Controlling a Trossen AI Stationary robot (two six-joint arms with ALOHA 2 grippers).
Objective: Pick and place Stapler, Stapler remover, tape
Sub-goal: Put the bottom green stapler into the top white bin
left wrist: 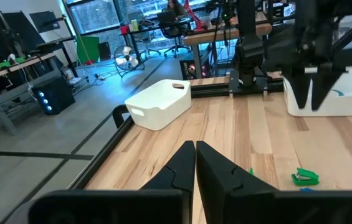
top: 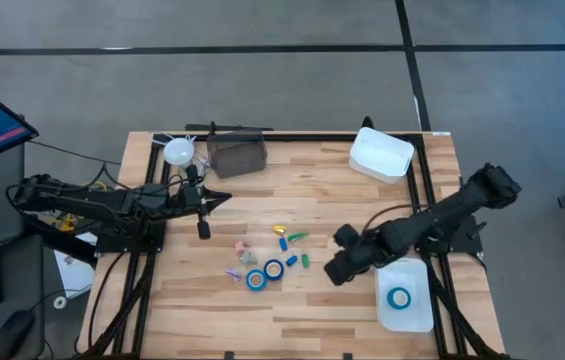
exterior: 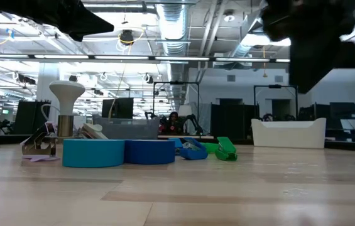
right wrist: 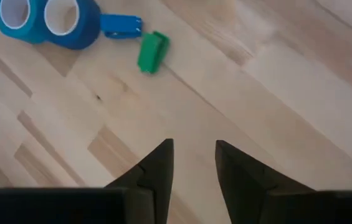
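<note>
From table height, 2 rolls of blue tape (exterior: 93, 152) stand nearest, touching side by side; small blue and green oblong items (exterior: 225, 149) lie just behind them, partly hidden by the rolls. Both arms show there only as dark shapes cut off at the upper edge.

Counted from above: 3 tape rolls in all. 2 sit on bare wood near the table's middle (top: 264, 274), and 1 lies inside a white tray (top: 412, 312) at the right front, its roll (top: 399, 297) flat on the tray floor. Around the 2 loose rolls lie several small coloured oblong pieces (top: 293, 249), too small to identify or count surely.

The right gripper (top: 340, 262) hangs above bare wood between the loose rolls and the tray, its fingers (right wrist: 157, 167) spread a little and empty. The left gripper (top: 224, 197) waits farther back on the left, fingers (left wrist: 179, 168) pressed together, holding nothing.

Farther off stand a dark box (top: 236, 156) and a second white bin (top: 380, 154). No writing is readable on anything.
</note>
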